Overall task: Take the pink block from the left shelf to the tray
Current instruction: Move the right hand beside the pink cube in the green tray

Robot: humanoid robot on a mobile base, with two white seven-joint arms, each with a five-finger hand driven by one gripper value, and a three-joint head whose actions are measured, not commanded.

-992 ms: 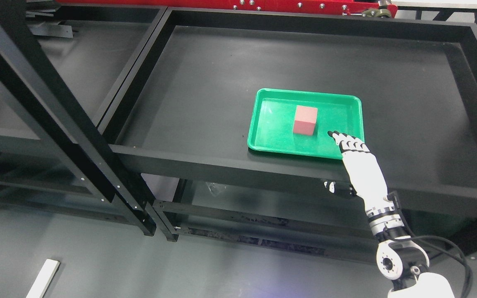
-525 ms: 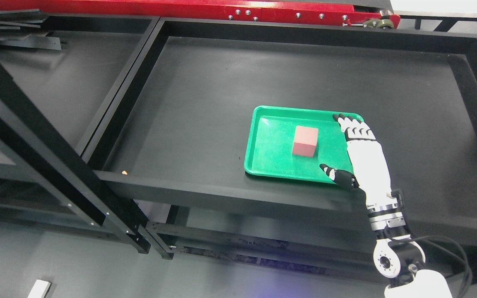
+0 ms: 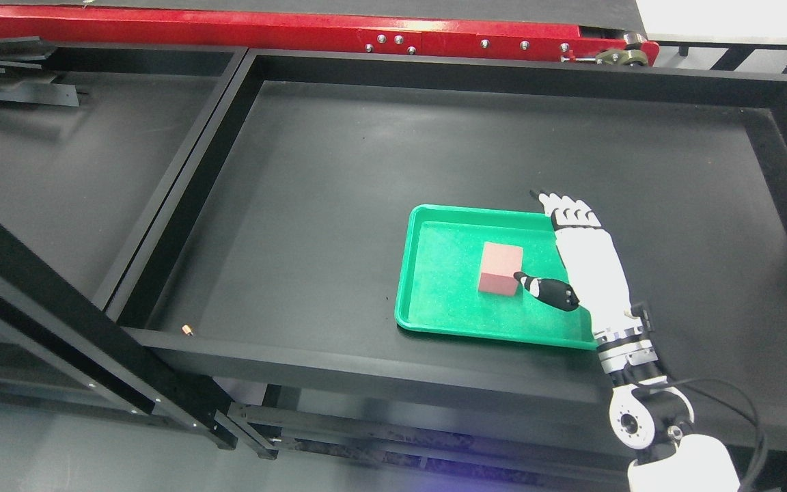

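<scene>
The right hand (image 3: 574,256) has slid forward — fingers spread, empty — beside one pink block (image 3: 501,268) in one tray (image 3: 445,301).

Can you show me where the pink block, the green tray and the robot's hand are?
pink block (image 3: 501,268), head view, its front face.
green tray (image 3: 443,273), head view, bare floor left of the block.
right hand (image 3: 588,263), head view, the white back of the hand.

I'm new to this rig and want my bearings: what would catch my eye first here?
The bright green tray on the black shelf, with a pink block sitting near its middle. Just right of the block, the white right hand reaches over the tray, fingers spread, its dark thumb tip close by the block. A red beam runs along the top edge.
</scene>
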